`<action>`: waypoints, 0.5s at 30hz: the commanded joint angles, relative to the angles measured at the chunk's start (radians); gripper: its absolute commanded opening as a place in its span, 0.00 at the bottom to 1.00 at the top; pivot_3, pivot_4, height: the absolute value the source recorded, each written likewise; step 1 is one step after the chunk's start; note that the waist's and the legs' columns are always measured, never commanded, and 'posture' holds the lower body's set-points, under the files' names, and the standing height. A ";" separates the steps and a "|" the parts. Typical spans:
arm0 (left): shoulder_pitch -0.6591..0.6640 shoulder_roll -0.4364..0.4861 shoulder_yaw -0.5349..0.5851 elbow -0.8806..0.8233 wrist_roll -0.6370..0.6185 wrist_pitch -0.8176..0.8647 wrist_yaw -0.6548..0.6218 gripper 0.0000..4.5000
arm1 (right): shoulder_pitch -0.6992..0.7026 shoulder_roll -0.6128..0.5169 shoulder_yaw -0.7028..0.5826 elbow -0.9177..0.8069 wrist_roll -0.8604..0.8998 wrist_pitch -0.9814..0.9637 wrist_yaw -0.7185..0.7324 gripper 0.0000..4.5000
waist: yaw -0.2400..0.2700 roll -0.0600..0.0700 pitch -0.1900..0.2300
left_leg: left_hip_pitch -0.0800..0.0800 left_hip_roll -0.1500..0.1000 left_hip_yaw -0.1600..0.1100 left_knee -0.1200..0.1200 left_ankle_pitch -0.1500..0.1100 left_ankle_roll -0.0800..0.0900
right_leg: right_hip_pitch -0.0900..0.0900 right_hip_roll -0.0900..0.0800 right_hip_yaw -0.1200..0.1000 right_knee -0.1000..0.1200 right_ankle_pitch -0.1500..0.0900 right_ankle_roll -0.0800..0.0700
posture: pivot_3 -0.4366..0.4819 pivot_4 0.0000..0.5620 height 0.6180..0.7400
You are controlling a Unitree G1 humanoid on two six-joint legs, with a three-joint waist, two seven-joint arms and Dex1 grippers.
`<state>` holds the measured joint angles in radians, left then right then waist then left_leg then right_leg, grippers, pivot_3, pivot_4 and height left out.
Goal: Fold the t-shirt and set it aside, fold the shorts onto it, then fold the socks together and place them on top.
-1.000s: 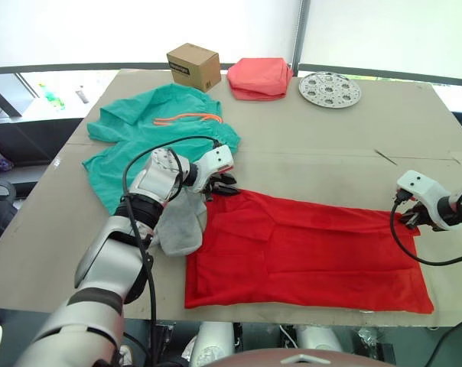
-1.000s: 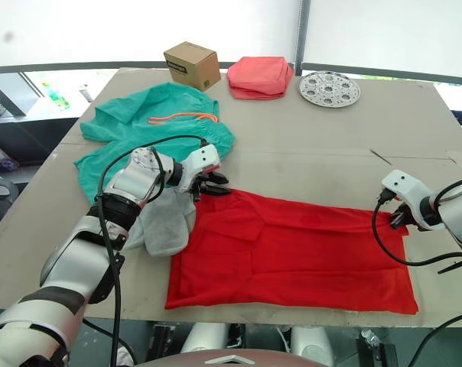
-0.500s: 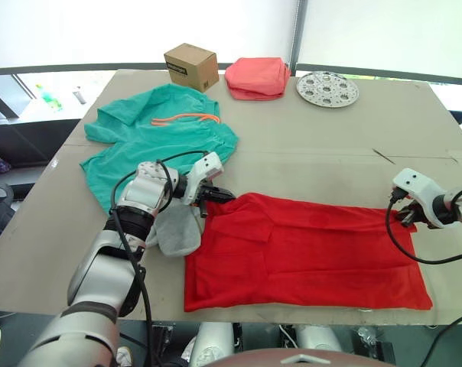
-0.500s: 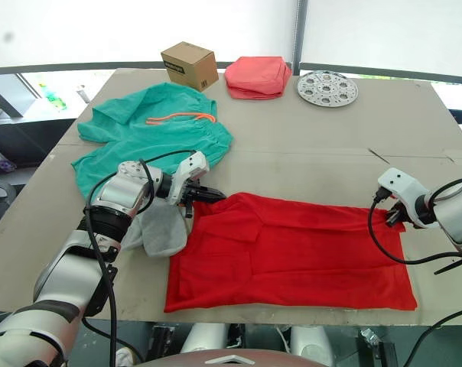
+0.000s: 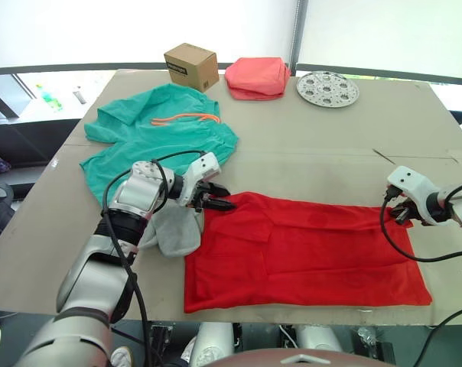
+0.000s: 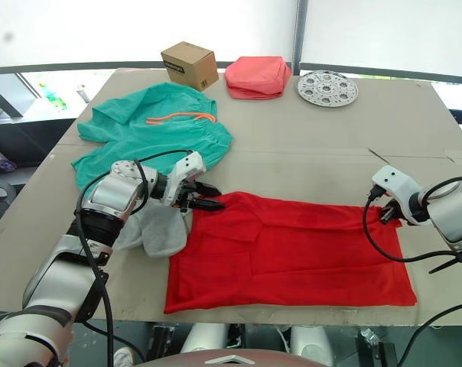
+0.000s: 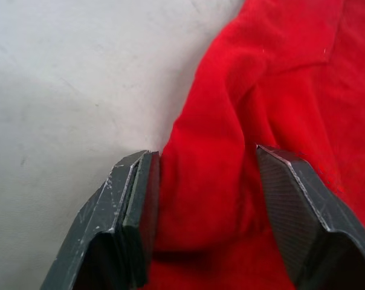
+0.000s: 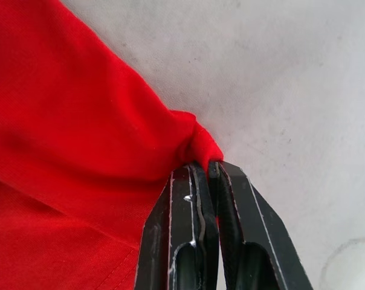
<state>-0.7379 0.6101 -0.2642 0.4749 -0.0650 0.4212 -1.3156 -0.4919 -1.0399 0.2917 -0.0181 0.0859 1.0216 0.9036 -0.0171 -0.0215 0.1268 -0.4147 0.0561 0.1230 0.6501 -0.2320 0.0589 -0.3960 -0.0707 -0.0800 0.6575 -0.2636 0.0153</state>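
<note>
The red t-shirt lies folded into a long band across the near side of the table. My left gripper is at the shirt's far left corner, open, with a bunched fold of red fabric between its two fingers. At the shirt's far right corner, my right gripper is shut on a pinch of the cloth. The grey socks lie under my left forearm, touching the shirt's left edge. Behind them the teal shorts are spread out with the orange drawstring on top.
At the back of the table stand a cardboard box, a folded salmon-pink cloth and a round perforated metal disc. The shirt's near edge runs close to the table's front edge.
My left gripper has moved a little toward the front of the table, so its open fingers now straddle the shirt's corner. The right gripper has stayed clamped and shifted slightly inward.
</note>
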 commanded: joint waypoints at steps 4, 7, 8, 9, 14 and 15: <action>0.070 0.011 -0.049 -0.023 0.087 -0.160 0.061 0.01 | 0.006 0.001 -0.035 -0.024 0.002 -0.001 -0.007 0.00 | 0.001 0.001 0.000 | 0.000 0.000 0.000 0.000 0.000 0.001 | 0.000 0.000 0.000 0.000 0.000 0.000 | 0.48 0.27 1.00; 0.087 0.009 -0.048 -0.042 0.090 -0.182 0.069 0.01 | 0.006 0.004 -0.038 -0.028 0.004 -0.001 -0.013 0.00 | 0.002 0.002 -0.001 | 0.000 0.000 0.000 0.000 -0.001 0.001 | 0.000 -0.001 0.000 0.000 0.000 0.000 | 0.48 0.27 1.00; 0.093 0.007 -0.041 -0.058 0.078 -0.168 0.067 0.01 | 0.007 0.005 -0.041 -0.028 0.004 -0.002 -0.017 0.00 | 0.003 0.002 -0.001 | 0.000 0.000 0.000 0.000 -0.001 0.002 | 0.000 -0.001 0.000 0.000 0.000 0.000 | 0.48 0.27 1.00; 0.097 0.000 -0.023 -0.092 0.042 -0.124 0.053 0.01 | 0.002 0.006 -0.040 -0.024 -0.003 -0.010 -0.025 0.00 | 0.002 0.002 -0.001 | 0.000 0.000 0.000 0.000 -0.001 0.002 | 0.000 -0.001 0.000 0.000 0.000 0.000 | 0.48 0.27 1.00; 0.099 -0.007 0.004 -0.240 -0.063 0.067 -0.003 0.01 | -0.064 -0.003 0.005 0.041 -0.058 -0.078 -0.024 0.00 | 0.003 0.003 0.000 | -0.001 0.000 0.000 0.000 -0.001 0.002 | 0.000 -0.001 0.000 0.000 0.000 0.000 | 0.48 0.27 1.00; 0.097 -0.008 0.004 -0.261 -0.071 0.093 -0.004 0.01 | -0.086 0.001 0.016 0.065 -0.068 -0.094 -0.019 0.00 | 0.003 0.003 0.001 | -0.001 0.000 0.000 0.000 -0.001 0.002 | 0.000 -0.001 0.000 0.000 0.000 0.000 | 0.48 0.27 1.00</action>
<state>-0.6284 0.6026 -0.2620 0.2792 -0.1035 0.4692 -1.3042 -0.5368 -1.0328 0.3159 0.0305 0.0508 0.9637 0.8849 -0.0141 -0.0182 0.1277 -0.4158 0.0555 0.1232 0.6503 -0.2329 0.0605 -0.3965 -0.0713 -0.0800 0.6573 -0.2636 0.0152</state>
